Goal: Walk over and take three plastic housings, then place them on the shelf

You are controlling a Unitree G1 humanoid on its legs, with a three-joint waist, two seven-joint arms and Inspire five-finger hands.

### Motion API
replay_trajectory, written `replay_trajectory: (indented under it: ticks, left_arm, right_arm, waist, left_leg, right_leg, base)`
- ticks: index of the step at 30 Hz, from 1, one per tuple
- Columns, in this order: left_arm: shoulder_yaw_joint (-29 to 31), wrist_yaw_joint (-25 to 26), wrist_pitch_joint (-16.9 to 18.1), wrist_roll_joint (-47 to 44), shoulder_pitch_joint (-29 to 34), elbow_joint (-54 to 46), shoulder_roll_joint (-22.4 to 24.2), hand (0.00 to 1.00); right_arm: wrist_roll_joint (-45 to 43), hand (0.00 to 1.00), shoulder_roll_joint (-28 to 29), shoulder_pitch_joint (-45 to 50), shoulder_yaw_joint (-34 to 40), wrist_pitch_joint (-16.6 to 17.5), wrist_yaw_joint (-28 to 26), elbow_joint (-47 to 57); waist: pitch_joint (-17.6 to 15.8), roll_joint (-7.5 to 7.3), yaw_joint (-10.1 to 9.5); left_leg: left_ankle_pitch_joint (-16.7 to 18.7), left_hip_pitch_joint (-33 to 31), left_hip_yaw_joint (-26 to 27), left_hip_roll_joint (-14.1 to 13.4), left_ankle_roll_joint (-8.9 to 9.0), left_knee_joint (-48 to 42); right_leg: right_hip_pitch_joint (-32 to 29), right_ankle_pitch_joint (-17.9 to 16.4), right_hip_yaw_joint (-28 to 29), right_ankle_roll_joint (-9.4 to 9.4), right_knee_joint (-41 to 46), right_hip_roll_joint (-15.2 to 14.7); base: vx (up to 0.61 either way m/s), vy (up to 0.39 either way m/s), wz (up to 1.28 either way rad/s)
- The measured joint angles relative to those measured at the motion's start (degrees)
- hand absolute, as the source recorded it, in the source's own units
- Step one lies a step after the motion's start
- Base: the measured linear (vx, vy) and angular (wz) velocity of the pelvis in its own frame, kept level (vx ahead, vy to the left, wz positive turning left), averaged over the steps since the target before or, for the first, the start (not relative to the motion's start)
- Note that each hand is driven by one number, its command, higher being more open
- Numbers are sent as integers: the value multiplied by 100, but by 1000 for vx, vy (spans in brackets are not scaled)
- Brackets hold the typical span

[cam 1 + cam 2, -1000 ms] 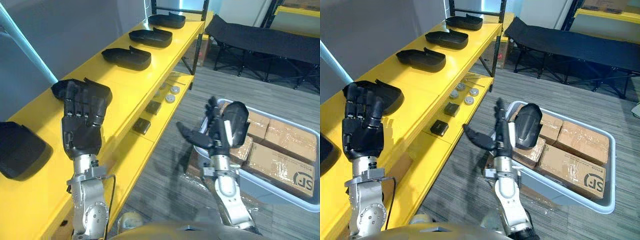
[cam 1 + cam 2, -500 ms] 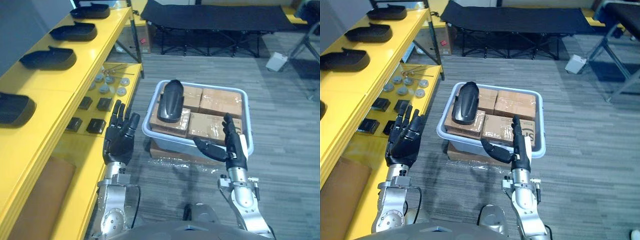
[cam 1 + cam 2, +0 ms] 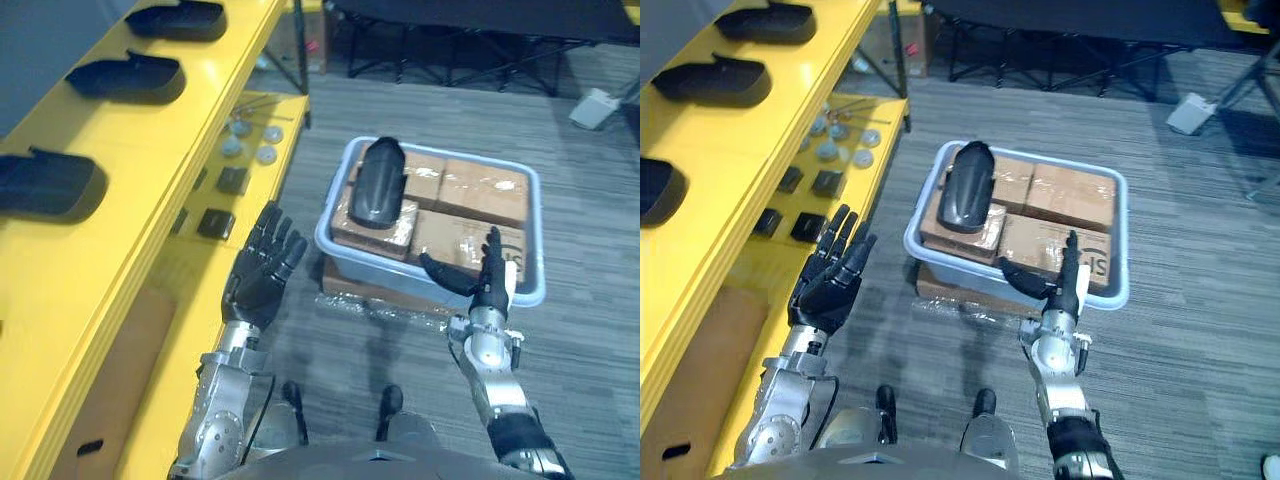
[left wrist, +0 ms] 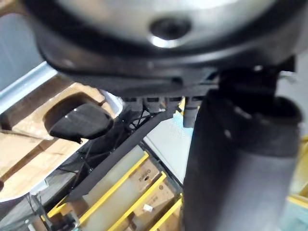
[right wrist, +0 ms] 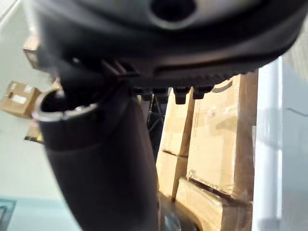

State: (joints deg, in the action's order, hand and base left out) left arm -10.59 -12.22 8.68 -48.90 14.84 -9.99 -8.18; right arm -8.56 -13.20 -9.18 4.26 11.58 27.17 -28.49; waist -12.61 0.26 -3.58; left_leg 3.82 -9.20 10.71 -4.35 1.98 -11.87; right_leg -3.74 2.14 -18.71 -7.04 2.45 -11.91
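One black plastic housing (image 3: 378, 183) lies on cardboard boxes inside a pale bin (image 3: 430, 285) on the floor. Three more black housings (image 3: 48, 183) (image 3: 128, 77) (image 3: 184, 19) rest in a row on the top of the yellow shelf (image 3: 130, 210) at the left. My left hand (image 3: 262, 268) hangs open, fingers straight and spread, between the shelf and the bin. My right hand (image 3: 487, 283) is open too, thumb out, just in front of the bin's near rim. Both hands hold nothing.
Small dark blocks (image 3: 216, 223) and round metal parts (image 3: 240, 146) lie on the shelf's lower level. A black folding cot (image 3: 470, 25) stands at the back. A flat wrapped carton (image 3: 380, 300) sits under the bin. Grey plank floor lies to the right.
The camera swung from the shelf toward the floor bin. Both hands, raised a second ago, now hang lower, open, by the bin.
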Motion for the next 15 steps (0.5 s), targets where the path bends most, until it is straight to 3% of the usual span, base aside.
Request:
replay_trajectory:
  ticks: [2, 7, 11, 15]
  left_arm:
    - [-35, -34, -32, 60, -169, 74, -141, 100]
    - [-112, -180, -137, 226, -425, 551, -205, 100]
    - [-234, -229, -136, 218, -422, 866, -260, 100]
    - [-389, -233, -116, 213, -765, 1590, -266, 100]
  right_arm:
    - [-247, 100, -207, -680, 233, -4, 130, -460]
    - [-1009, 100, -1537, -2689, 286, -3, 202, -1590]
    - [-1540, 100, -2135, -3517, 113, -16, 94, -2506]
    - [-1935, 100, -2420, -4101, -198, -314, -334, -3579]
  waist:
    - [-219, -51, -157]
    - [-890, -7, -400]
    - [-1129, 30, -576]
    - [-1234, 154, -687]
  left_leg:
    - [-17, -146, -25, 7, -25, -91]
    - [-115, -691, -254, 18, -77, -311]
    - [-124, -897, -317, -8, -78, -398]
    - [-67, -1241, -440, -36, -114, -679]
  right_leg:
    - [-12, 149, -46, 13, -186, 11]
    - [-210, 457, -285, 41, -468, 68]
    - [-340, 527, -475, 44, -470, 98]
    - [-555, 528, -595, 43, -333, 99]
  base:
    - [-91, 54, 19]
    - [-105, 10, 18]
    - [-47, -6, 7]
    - [-36, 12, 8]
